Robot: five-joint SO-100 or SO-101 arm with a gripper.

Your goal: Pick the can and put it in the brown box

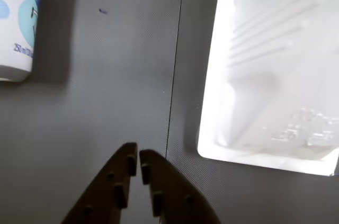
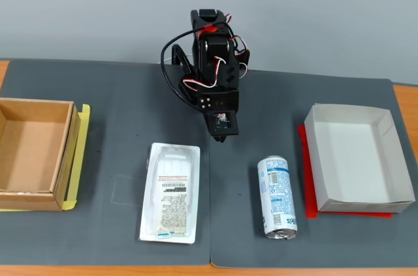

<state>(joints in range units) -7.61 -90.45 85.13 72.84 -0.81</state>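
Note:
The can (image 2: 277, 196), white with light-blue print and silver ends, lies on its side on the dark mat right of centre in the fixed view. In the wrist view only its end part (image 1: 18, 23) shows at the top left. The brown box (image 2: 31, 153) stands open and empty at the far left of the fixed view. My gripper (image 1: 138, 155) is shut and empty, its black fingers meeting at the bottom of the wrist view over bare mat, between the can and the tray pack. In the fixed view the arm (image 2: 215, 87) stands folded at the back centre.
A flat white plastic tray pack (image 2: 170, 192) lies left of centre; it fills the right side of the wrist view (image 1: 275, 70). A white-grey shallow box (image 2: 358, 157) on red stands at the right. A seam between two mats (image 1: 174, 65) runs down the middle.

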